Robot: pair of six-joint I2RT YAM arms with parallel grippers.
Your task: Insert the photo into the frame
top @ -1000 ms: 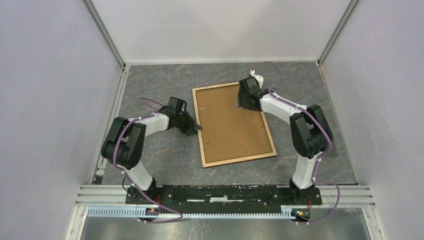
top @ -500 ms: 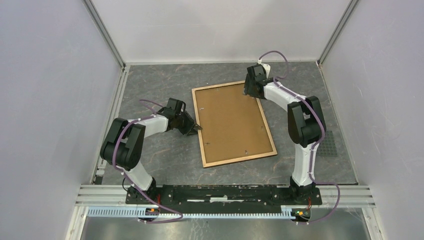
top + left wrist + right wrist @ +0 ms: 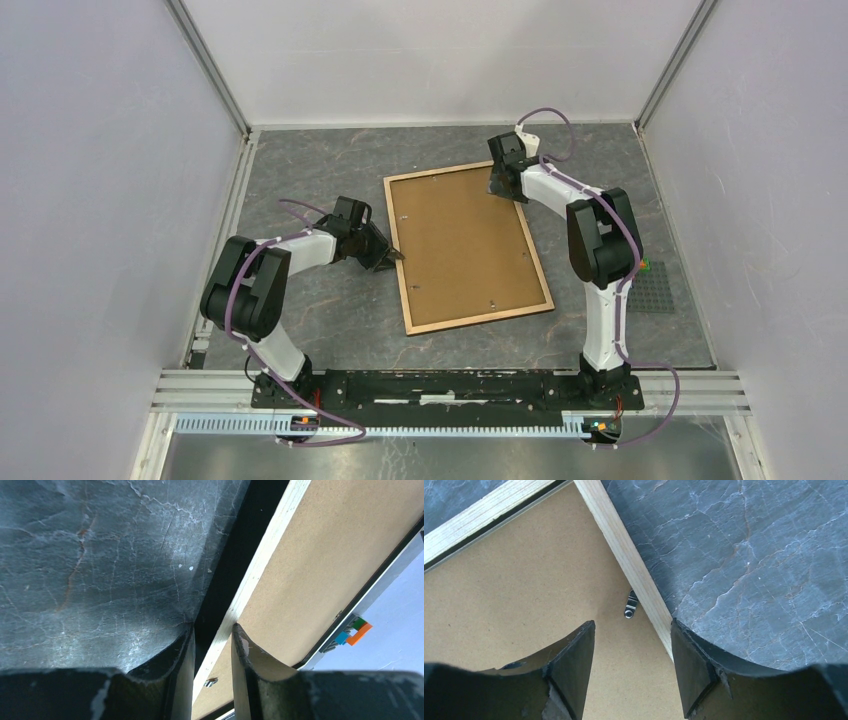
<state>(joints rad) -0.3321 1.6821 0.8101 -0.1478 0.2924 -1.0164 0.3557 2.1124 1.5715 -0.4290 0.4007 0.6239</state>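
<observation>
Frame (image 3: 480,317) lies back-up on the counter (image 3: 320,310) in the top view, with the left hand (image 3: 395,255) at its left rail and the right hand (image 3: 497,190) over its far right corner. Left wrist — the hand clamps the pale frame rail between its fingers. Right wrist — the hand is open, with the metal clip (image 3: 630,605) just ahead of the gap and the backing board (image 3: 524,580) beneath.

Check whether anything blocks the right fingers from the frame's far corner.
Nothing visible does. The right fingers hang open over the frame corner, with its rail and a small metal clip showing in the gap between them.

Pale walls (image 3: 440,60), grey tabletop (image 3: 330,335) (marble-veined)
</observation>
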